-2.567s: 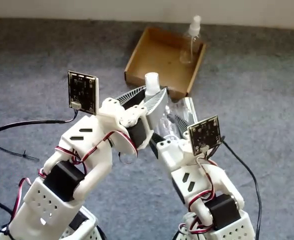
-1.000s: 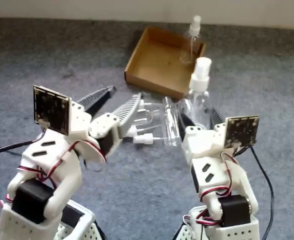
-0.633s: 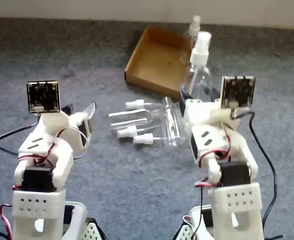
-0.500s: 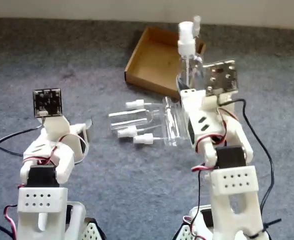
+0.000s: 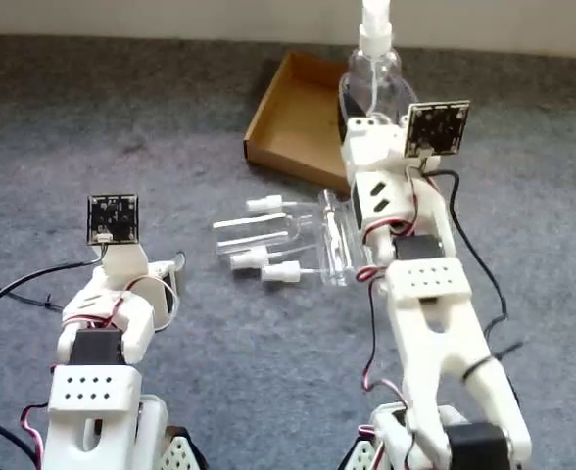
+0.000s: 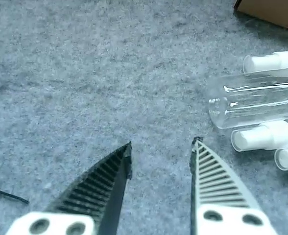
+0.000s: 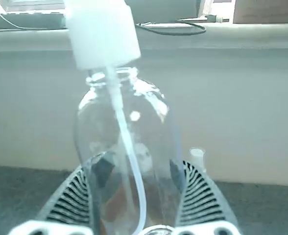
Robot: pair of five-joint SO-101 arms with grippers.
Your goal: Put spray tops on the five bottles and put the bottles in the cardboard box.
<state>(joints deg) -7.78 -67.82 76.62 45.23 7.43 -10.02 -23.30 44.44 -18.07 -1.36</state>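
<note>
We saw right gripper (image 7: 134, 171) fingers clamped on clear plastic bottle with white spray top (image 5: 374, 69), upright over brown cardboard box (image 5: 293, 122) at 12 o'clock. Left gripper (image 6: 161, 147) fingers spread apart at 8 o'clock above grey tabletop (image 5: 219, 372); loose clear bottles (image 5: 335, 240) lay at centre.

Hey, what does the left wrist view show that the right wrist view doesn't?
Left wrist view: the open left gripper, with a clear bottle lying on its side, loose spray tops and a corner of the cardboard box beyond it. Right wrist view: the right gripper shut on an upright bottle with a spray top on its neck, and a pale wall behind. Both: grey carpet.
</note>
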